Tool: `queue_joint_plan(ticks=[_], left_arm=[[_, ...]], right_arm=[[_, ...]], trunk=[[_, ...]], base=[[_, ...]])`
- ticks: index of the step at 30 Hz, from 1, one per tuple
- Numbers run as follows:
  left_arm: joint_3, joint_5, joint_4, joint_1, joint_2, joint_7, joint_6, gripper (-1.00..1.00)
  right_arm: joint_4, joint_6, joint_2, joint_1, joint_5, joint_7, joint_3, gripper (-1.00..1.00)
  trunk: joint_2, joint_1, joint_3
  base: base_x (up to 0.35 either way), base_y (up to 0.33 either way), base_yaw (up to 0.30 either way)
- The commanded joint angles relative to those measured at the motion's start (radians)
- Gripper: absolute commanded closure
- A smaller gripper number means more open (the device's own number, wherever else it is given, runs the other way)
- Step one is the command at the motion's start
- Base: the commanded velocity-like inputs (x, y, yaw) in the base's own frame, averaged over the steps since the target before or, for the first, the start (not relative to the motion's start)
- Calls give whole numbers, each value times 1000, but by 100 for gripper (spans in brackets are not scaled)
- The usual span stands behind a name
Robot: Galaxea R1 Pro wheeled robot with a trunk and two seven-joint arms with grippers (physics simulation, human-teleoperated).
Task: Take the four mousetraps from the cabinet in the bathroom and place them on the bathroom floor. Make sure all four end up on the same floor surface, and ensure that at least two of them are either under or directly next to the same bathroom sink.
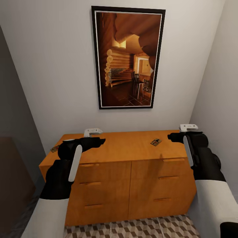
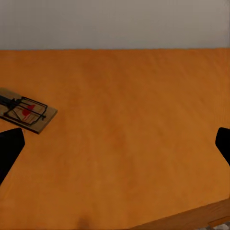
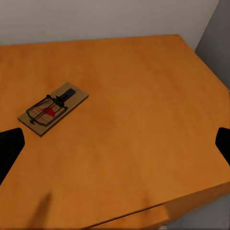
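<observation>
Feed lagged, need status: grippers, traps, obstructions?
Left gripper and right gripper open, empty, over cabinet. Three mousetraps on top: right one, left-edge one, one by left gripper. Nothing blocking.

The head camera looks forward and down from above both arms, facing the cabinet (image 1: 125,172) and the wall behind it, with a framed picture (image 1: 128,58) high and a strip of patterned floor (image 1: 132,228) nearest. Each wrist camera sits close over the cabinet top, looking along its fingers toward the far wall. The right wrist view shares the mousetrap (image 3: 53,109) on the right part of the top with the head view (image 1: 156,142).
</observation>
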Motion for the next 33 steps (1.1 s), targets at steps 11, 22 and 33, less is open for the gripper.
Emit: queue_joint_plan(ticks=[11, 22, 33], left_arm=[[-11, -2, -3, -9, 47, 1, 5, -100], [-22, -11, -2, -9, 56, 4, 5, -100], [-20, -12, -2, -10, 61, 5, 5, -100]], right_arm=[[55, 5, 4, -14, 9, 3, 4, -100], [62, 5, 6, -16, 10, 5, 5, -100], [59, 5, 6, -16, 11, 3, 7, -100]], trunk=[[-1, 0, -1], [-1, 0, -1], [-1, 0, -1]], base=[[0, 0, 0], [13, 0, 0], [220, 0, 0]])
